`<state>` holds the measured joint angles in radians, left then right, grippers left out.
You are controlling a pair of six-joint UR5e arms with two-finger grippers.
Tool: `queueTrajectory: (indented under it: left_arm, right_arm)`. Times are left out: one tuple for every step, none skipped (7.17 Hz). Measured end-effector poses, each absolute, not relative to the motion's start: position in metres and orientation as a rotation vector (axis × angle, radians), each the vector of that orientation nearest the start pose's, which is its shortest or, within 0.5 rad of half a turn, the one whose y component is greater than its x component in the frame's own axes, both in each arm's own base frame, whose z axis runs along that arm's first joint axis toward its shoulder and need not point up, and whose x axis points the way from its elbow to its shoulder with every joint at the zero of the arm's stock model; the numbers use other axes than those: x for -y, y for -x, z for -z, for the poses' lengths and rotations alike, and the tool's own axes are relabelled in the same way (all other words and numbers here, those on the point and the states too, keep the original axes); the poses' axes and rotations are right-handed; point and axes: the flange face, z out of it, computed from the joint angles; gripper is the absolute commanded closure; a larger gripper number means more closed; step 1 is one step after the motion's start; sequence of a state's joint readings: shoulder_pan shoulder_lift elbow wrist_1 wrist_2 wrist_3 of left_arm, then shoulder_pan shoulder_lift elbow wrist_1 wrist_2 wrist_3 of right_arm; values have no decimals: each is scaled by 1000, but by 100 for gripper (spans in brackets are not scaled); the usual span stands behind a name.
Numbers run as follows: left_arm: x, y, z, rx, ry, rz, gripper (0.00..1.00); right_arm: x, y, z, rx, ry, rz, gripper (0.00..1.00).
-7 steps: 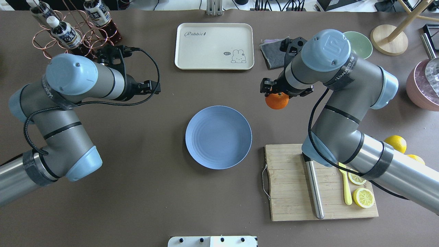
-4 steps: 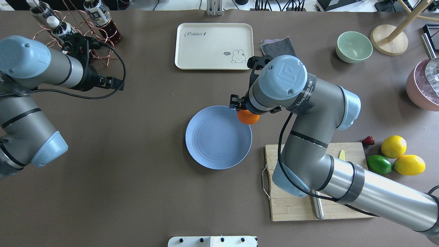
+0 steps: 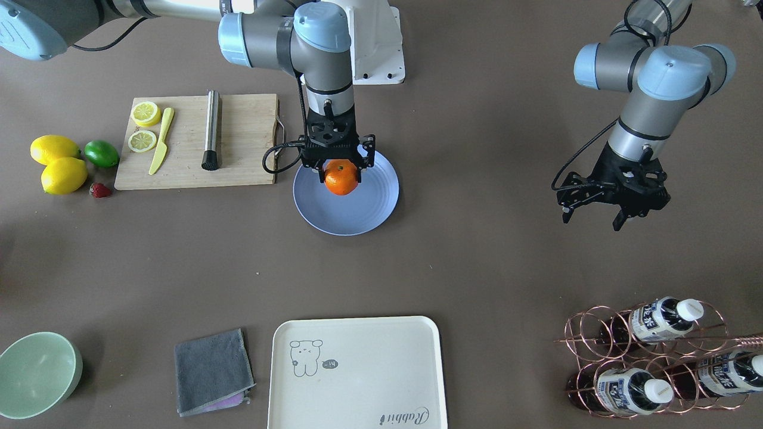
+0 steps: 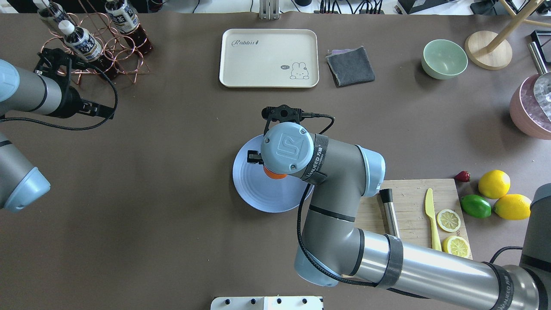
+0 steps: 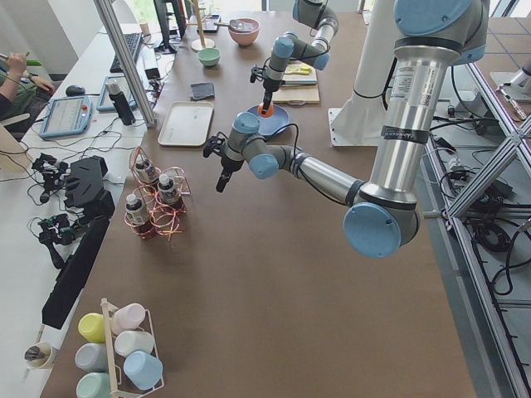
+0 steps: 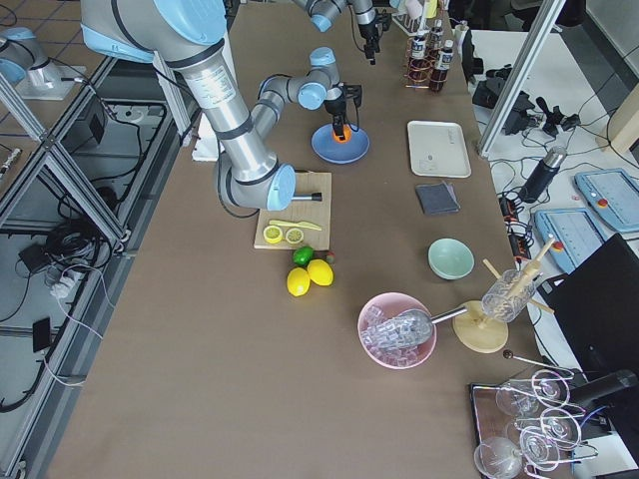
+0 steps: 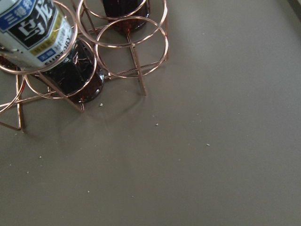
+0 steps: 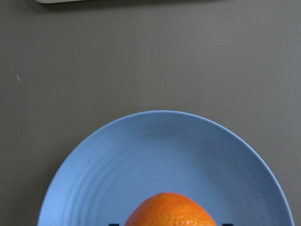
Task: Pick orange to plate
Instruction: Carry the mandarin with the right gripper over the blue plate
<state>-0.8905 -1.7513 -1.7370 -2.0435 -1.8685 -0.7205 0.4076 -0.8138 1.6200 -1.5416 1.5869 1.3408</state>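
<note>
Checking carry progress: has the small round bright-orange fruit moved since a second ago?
Yes. The orange moved leftward in the overhead view, from right of the round light-blue plate to over it.

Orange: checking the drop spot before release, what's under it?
The plate is under the orange, which the right gripper holds. Its underside is covered, so contact is unclear.

orange [image 4: 271,175] mostly hidden under right arm [image 4: 333,219] overhead, plate [image 4: 249,189] partly covered
</note>
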Motion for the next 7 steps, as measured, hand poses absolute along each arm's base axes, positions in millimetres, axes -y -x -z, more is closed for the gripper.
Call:
queueTrajectory:
  left_arm:
    - [520,-284,-445,-731,-434,-79,2]
    - [521,-283,-449,-727,-428,-76,2]
    - [521,-283,-451,-726,-425,-75,2]
    - [521,-283,-452,-725,-423,-76,2]
    - [521,-284,-453,-724,-421,-76,2]
    - [522,-285,-454,-723,-419,-76,2]
    - [523,-285,-455,-722,-417,-76,2]
  right_arm:
    - [401,603,-185,793,-255,-158,100]
    - [403,612,-192,793,-259,-157,100]
    - [403,619,-198,793,-259,-155,28]
    - [402,622,-200,795,-257,-154,0]
    - [400,624,-200,797,-256,-154,0]
    - [398,624,-199,800,-256,-152,0]
    - [398,621,-196,804,-259,-152,0]
